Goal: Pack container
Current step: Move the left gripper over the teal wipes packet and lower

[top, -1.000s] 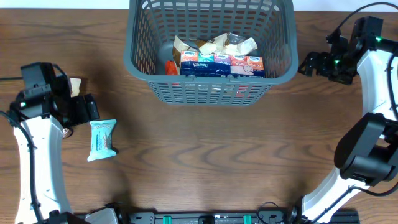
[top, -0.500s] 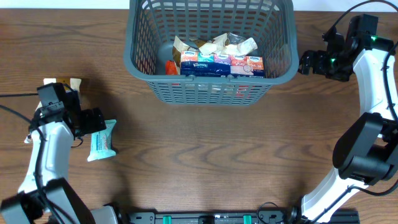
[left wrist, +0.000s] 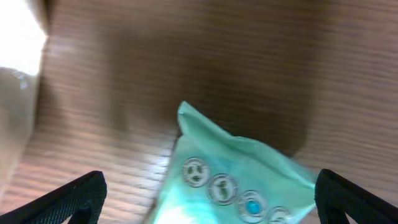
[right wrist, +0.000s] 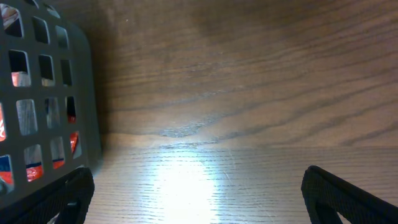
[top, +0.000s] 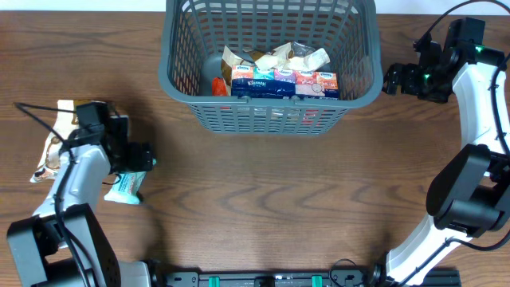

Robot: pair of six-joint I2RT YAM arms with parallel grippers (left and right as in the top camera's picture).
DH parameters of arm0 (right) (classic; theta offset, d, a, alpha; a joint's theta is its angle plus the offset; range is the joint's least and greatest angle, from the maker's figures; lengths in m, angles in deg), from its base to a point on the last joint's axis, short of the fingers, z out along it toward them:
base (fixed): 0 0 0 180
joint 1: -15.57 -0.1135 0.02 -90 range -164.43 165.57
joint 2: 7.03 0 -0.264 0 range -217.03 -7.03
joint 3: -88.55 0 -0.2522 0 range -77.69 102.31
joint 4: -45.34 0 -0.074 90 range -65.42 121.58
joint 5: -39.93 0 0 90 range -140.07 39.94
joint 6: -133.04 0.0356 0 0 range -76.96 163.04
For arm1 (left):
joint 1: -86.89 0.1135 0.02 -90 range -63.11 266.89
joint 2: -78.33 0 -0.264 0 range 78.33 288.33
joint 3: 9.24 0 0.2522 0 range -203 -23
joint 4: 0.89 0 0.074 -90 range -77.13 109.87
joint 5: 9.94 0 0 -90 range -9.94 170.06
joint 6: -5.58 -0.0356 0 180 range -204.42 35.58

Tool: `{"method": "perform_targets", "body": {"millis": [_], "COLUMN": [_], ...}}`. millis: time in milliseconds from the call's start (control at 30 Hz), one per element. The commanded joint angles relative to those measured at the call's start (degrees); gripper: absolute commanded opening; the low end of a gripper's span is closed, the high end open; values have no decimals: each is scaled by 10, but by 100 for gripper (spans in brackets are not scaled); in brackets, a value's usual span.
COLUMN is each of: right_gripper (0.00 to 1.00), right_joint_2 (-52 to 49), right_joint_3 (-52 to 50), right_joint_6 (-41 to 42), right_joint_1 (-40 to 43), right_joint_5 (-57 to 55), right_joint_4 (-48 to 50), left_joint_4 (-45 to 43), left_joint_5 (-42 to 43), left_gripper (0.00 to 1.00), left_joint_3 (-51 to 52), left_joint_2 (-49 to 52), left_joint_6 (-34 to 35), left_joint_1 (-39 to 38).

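Note:
The container (top: pixel 271 112) is a large dark grey lattice basket at the table's far middle, holding a row of tissue packs (top: pixel 283 82) and wrapped snacks. A teal packet (top: pixel 124 189) lies flat on the table at the left. My left gripper (top: pixel 137 162) hovers over its upper end, open. In the left wrist view the teal packet (left wrist: pixel 239 183) fills the gap between the fingers (left wrist: pixel 71 199) of the left gripper (left wrist: pixel 211 205), its right corner touching the right finger. My right gripper (top: pixel 394 80) is open beside the basket's right wall (right wrist: pixel 43 93), and the right gripper (right wrist: pixel 199 199) has only bare wood under it.
A beige snack packet (top: pixel 54 147) lies at the table's left edge, just left of my left arm. The tabletop is dark wood grain. The right arm's base stands at the near right (top: pixel 470 199).
My left arm swung toward the teal packet and now covers its upper end. The beige packet at the left edge is now less hidden. The right arm barely shifted.

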Motion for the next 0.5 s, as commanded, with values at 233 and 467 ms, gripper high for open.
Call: {"method": "perform_targets", "body": {"millis": [233,467], "right_gripper": [99,99], "right_joint_2": [-1,-1], "right_joint_3": [-1,-11], "right_joint_6": [-11,-13], "right_joint_1": [-5,-5], "right_joint_5": [-8,-8], "right_joint_4": [3,8], "left_joint_4": [22,72], "left_joint_5": [-12,-12], "left_gripper": [99,99], "left_joint_3": [-7,-20], "left_joint_2": [-38,-94], "left_joint_6": [-9,-47], "left_joint_1": [-3,-3]}}
